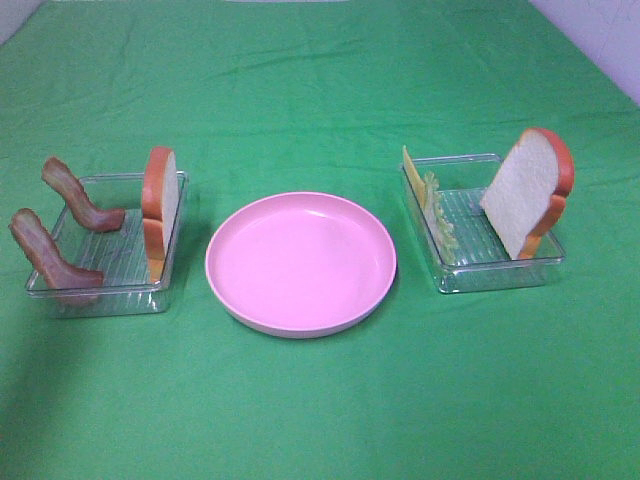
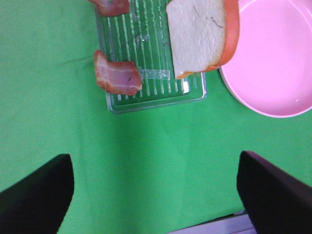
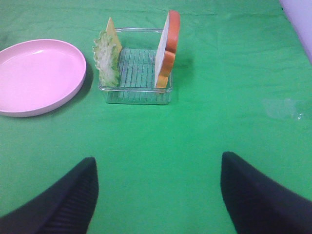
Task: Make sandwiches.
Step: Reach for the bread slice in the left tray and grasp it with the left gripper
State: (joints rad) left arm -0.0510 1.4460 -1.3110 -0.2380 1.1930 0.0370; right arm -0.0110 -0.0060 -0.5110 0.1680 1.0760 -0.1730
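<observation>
1. Looking down from the high camera, a pink plate (image 1: 300,262) sits mid-frame on the green cloth (image 1: 320,420). At centre left, the left tray (image 1: 100,295) holds two bacon strips (image 1: 80,197) propped at its outer side, and the left bread slice (image 1: 160,200) stands on edge against the wall nearest the plate. At centre right, the right tray (image 1: 500,272) holds the cheese square (image 1: 409,172) and lettuce leaf (image 1: 440,215) leaning at the plate side. The right bread slice (image 1: 525,190) tilts at the outer side. The sandwich pieces are unstacked in their trays. Only the wrist views show the grippers.
2. The left wrist view shows the left gripper (image 2: 156,195) over bare cloth, apart from the left tray. Its dark fingers (image 2: 36,192) are spread wide, holding and touching nothing. The bread's white face and the bacon's pale streaks show plainly here.
3. The right wrist view shows the right gripper (image 3: 158,200) over cloth, well apart from the right tray. Its fingers (image 3: 263,195) are wide apart and empty. The lettuce's frilled edge shows, with the cheese just behind it.
</observation>
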